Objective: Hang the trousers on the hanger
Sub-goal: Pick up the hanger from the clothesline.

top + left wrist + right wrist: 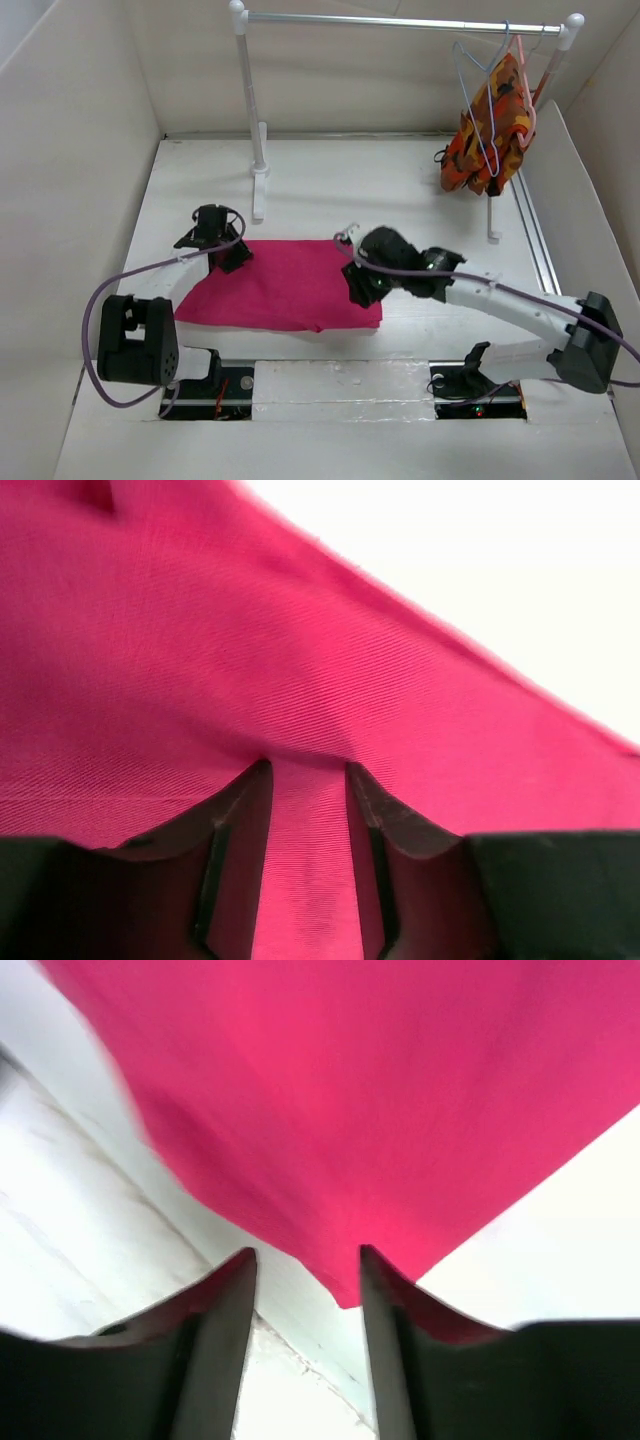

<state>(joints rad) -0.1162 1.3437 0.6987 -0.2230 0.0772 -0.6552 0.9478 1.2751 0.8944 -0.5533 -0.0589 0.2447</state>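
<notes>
The magenta trousers (285,285) lie folded flat on the white table. My left gripper (228,255) is at their far left corner. In the left wrist view its fingertips (308,768) stand partly apart, pressed down on the trousers (250,630), with cloth showing in the gap. My right gripper (358,285) is at the trousers' right edge. It is open (306,1252), and a corner of the trousers (380,1090) lies on the table below its fingertips. The pale blue wire hanger (478,110) hangs at the right end of the rail, far from both grippers.
A white clothes rack (400,20) stands at the back, one post (258,150) near the left gripper. An orange patterned garment (490,135) on a salmon hanger (525,95) hangs beside the blue one. Cardboard walls enclose the table; a metal rail (535,240) runs along its right side.
</notes>
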